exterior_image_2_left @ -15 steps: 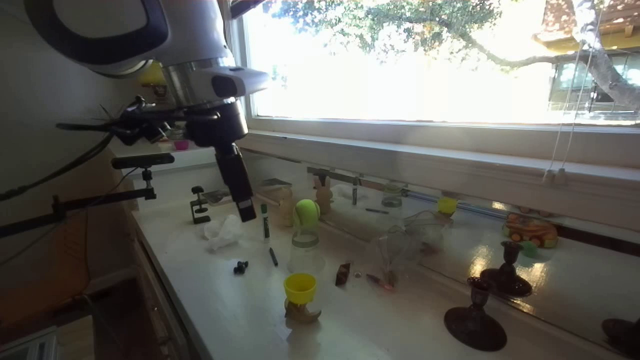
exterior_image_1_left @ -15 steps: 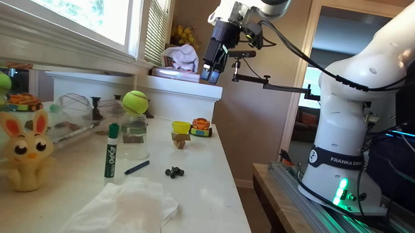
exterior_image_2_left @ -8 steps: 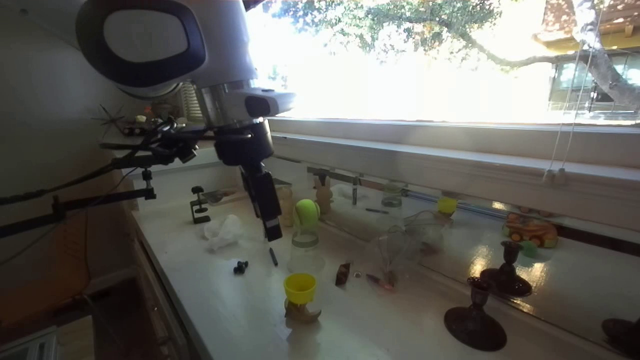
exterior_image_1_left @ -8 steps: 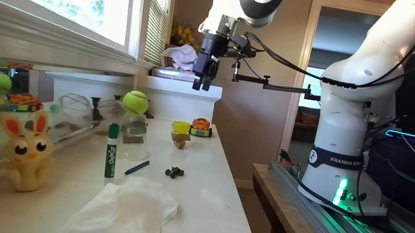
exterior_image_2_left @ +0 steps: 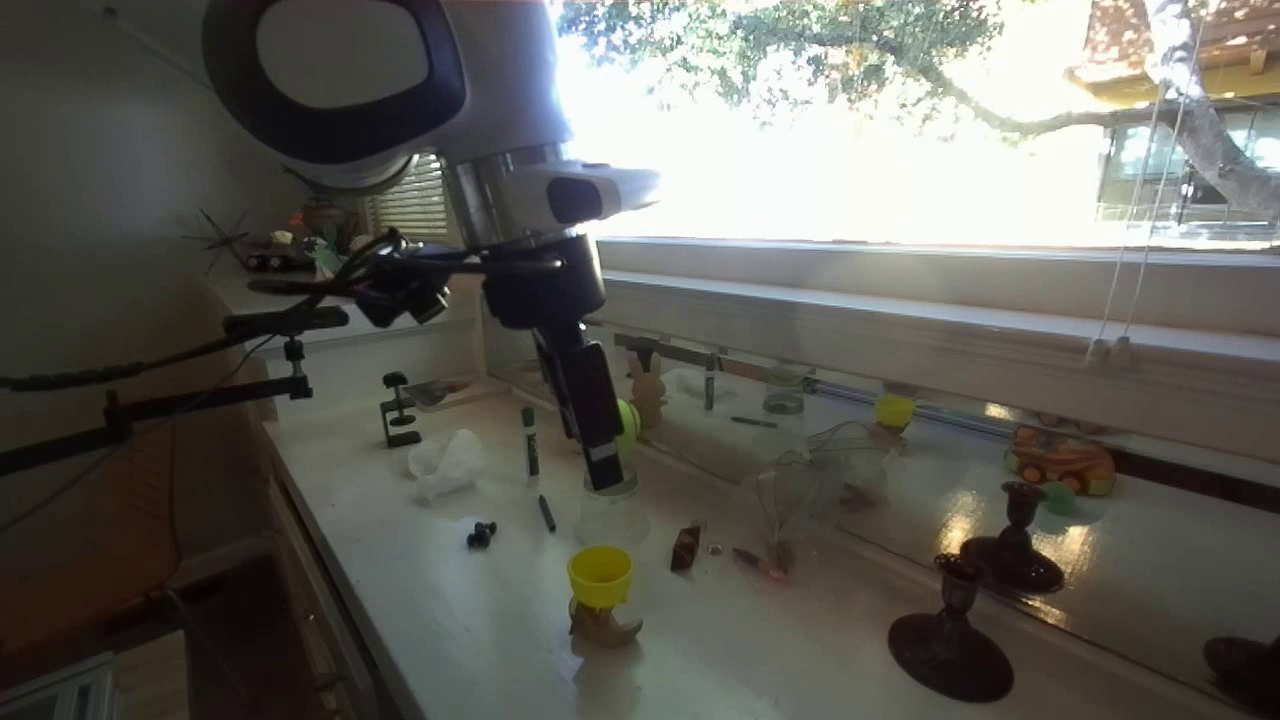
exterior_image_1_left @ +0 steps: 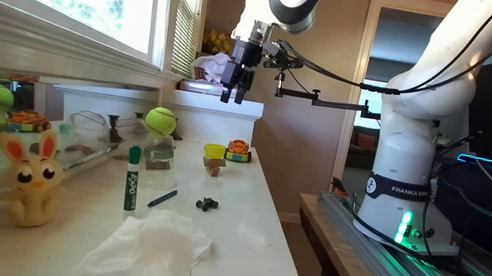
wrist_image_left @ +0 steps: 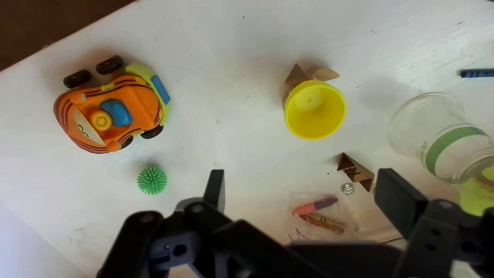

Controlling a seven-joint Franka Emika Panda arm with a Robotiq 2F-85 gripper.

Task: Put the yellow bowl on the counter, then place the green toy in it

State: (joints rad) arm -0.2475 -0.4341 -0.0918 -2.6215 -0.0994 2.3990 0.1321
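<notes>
The yellow bowl [wrist_image_left: 315,111] rests on a brown folded block [exterior_image_2_left: 600,625], raised off the white counter [exterior_image_1_left: 251,235]; it also shows in both exterior views. In the wrist view the green toy, a spiky ball [wrist_image_left: 152,180], lies on the counter at the left. Only a green spot in the mirror [exterior_image_2_left: 1057,498] hints at it in an exterior view. My gripper [wrist_image_left: 303,183] hangs high above the counter, jaws wide apart with nothing between them. Beyond the fingertips, the bowl lies up the wrist picture and the green ball to the left, both untouched.
Near the green ball stands an orange toy car [wrist_image_left: 115,112]. A tennis ball [exterior_image_1_left: 160,121] tops an upturned clear cup [exterior_image_1_left: 160,164]. Bagged crayons [wrist_image_left: 320,216], a brown zigzag piece [wrist_image_left: 357,173], a marker [exterior_image_1_left: 131,184], the rabbit figure [exterior_image_1_left: 37,181] and a candlestick [exterior_image_2_left: 950,640] are around.
My gripper has swung across over the counter towards the window and sits a little lower than a second ago. The bowl and other objects stay put; the jaws are still apart.
</notes>
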